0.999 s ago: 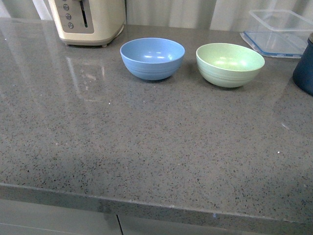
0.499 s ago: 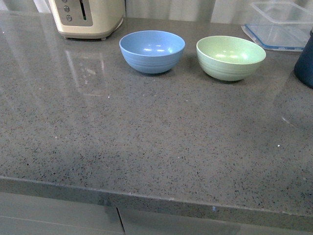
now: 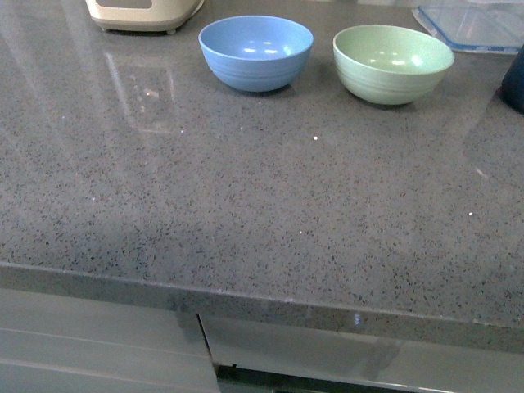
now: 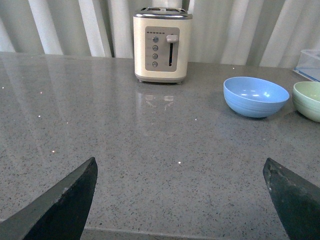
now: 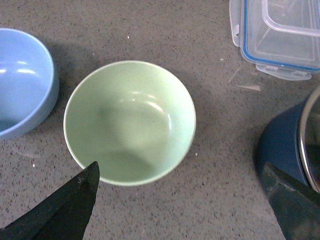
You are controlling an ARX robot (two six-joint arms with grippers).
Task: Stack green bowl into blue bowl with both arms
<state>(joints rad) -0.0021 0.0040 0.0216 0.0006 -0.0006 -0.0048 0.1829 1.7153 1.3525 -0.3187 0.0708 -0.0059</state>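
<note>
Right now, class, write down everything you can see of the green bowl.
The green bowl is pale mint, round, matte plastic by its look, with faint ridges around its lower outside. It is empty and stands upright on the grey speckled countertop, to the right of the blue bowl with a gap between them. Nothing but the countertop touches it.

The right gripper (image 5: 179,172) hangs with its fingers spread wide above the empty green bowl (image 5: 130,122), which sits on a grey speckled counter (image 5: 150,30) between the blue bowl (image 5: 22,82) and a navy container (image 5: 285,145), a clear lidded box (image 5: 280,35) nearby.
</note>
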